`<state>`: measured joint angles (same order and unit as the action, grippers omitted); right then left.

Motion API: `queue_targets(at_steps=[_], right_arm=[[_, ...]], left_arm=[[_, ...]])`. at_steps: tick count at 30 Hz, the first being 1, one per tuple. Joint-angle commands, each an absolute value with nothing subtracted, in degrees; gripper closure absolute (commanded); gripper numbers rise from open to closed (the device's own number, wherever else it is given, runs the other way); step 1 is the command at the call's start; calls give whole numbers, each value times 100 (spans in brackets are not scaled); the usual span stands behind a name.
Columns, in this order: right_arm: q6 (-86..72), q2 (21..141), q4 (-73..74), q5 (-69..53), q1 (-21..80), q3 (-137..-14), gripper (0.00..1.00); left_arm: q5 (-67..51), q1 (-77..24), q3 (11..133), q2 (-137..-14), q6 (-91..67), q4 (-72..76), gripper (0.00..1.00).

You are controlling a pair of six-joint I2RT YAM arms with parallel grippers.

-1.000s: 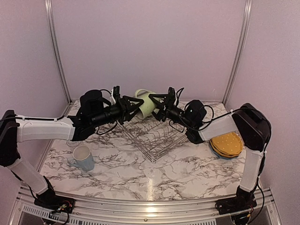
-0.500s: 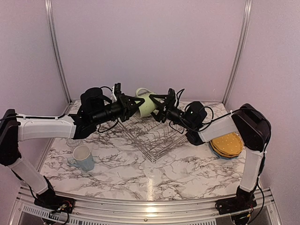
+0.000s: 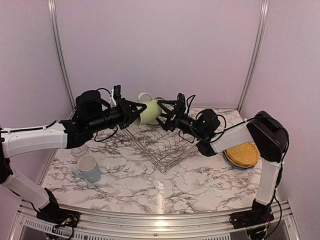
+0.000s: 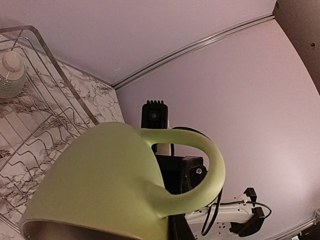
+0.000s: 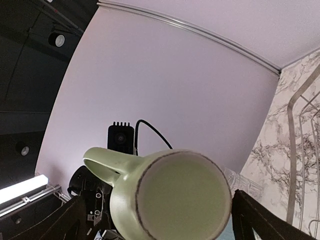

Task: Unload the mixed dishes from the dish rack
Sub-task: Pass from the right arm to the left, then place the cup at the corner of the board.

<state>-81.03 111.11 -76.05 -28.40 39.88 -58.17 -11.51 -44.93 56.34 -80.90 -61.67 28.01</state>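
Note:
My left gripper (image 3: 132, 111) is shut on the pale green cup (image 3: 149, 111) at its rim and holds it on its side in the air, above the back left corner of the dish rack (image 3: 165, 145). The cup fills the left wrist view (image 4: 100, 185), handle up, and hides my fingers there. My right gripper (image 3: 165, 115) is open, facing the cup's base (image 5: 182, 197) from the right, with its fingers (image 5: 272, 217) spread wide and not gripping. The rack looks empty but for a pale ribbed object.
A light blue mug (image 3: 89, 168) stands at the front left. A clear glass (image 3: 77, 150) sits under my left arm. Yellow-orange plates (image 3: 243, 152) are stacked at the right. A pale ribbed object (image 4: 11, 75) sits inside the rack.
My left arm has drawn the cup left and slightly up, away from my right gripper. The right gripper has opened wider and stayed nearly still.

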Motion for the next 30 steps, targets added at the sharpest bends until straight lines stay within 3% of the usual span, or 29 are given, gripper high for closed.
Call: queue_targets(at_steps=[1, 6, 13, 19, 25, 30], right_arm=[[-7759, 11041, -8560, -2833, 3927, -5915, 2], [-7679, 11059, -8510, -2855, 3915, -5857, 2], [-7196, 10826, -8091, -3111, 3854, -5705, 2], [-5414, 9995, -5833, -3239, 3891, -5728, 2], [-3743, 9152, -3590, -2512, 3910, -5817, 1], [-2956, 8697, -2590, -1878, 3981, -5951, 1]], left_arm=[[-792, -4308, 5605, -7671, -5911, 2878, 100], [-721, -4059, 5702, -7489, -5714, 2235, 100], [181, -3419, 7375, -7667, -3998, -1474, 100], [1185, -2770, 8553, -8152, -2791, -3659, 100], [1396, -1917, 9102, -8643, -1638, -4683, 100], [2477, -1555, 9273, -9097, -1246, -5131, 100]])
